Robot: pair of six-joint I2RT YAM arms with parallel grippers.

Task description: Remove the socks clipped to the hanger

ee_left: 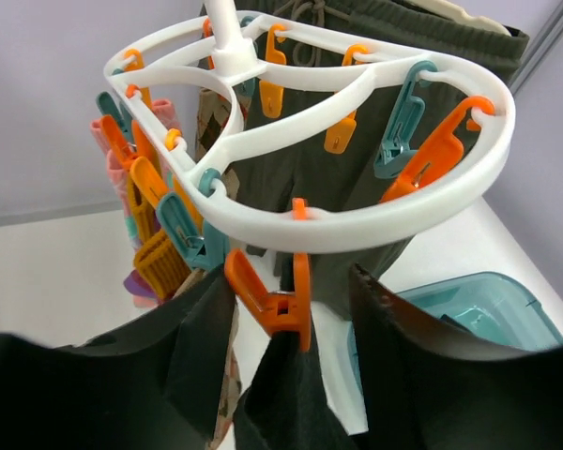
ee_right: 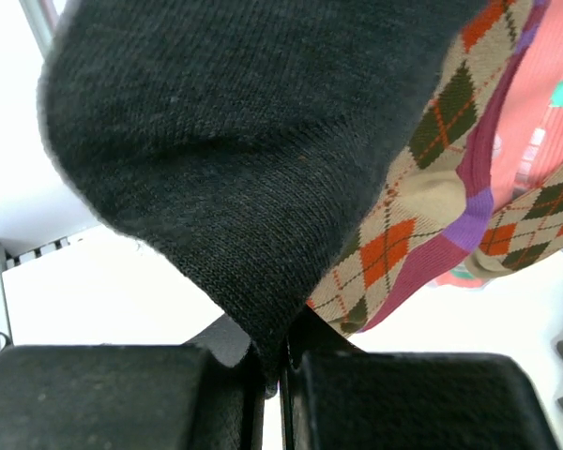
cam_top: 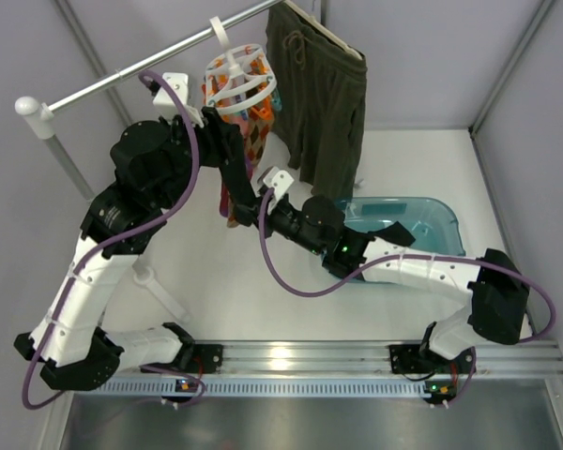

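A: Status on getting the socks (cam_top: 258,122) off the hanger (cam_top: 236,84)?

B: Early, by the look of it. Can see only a single sock freed. Note the black sock (ee_left: 277,403) clipped in an orange peg (ee_left: 274,302) on the hanger's near side, hanging above the table (cam_top: 216,281). Note also a diamond-pattern sock (ee_right: 403,244) and a pink sock (ee_right: 535,122) bunched just beside it.

A: Hands?

B: Log the right hand (ee_right: 281,361) as clamped tight on the black sock's lower edge, with fabric pinched between the pads. Log the left hand (ee_left: 289,277) as up at the hanger, jaws apart, straddling that orange peg with no visible contact.

A: Left to do?

B: Probably most of it: squeezing that peg, drawing the black sock down and clear, then repeating for each remaining sock. Judged from the layout alone.

A: Blind spots?

B: Plenty. Cannot count the socks; overlapping from overhead and half covered by the left arm. Cannot check the teal bin (cam_top: 422,202) fully with the right arm lying across it; see one dark sock in the exposed part. Cannot follow the black sock's full length, cut off at the frame edge in both wrist views.
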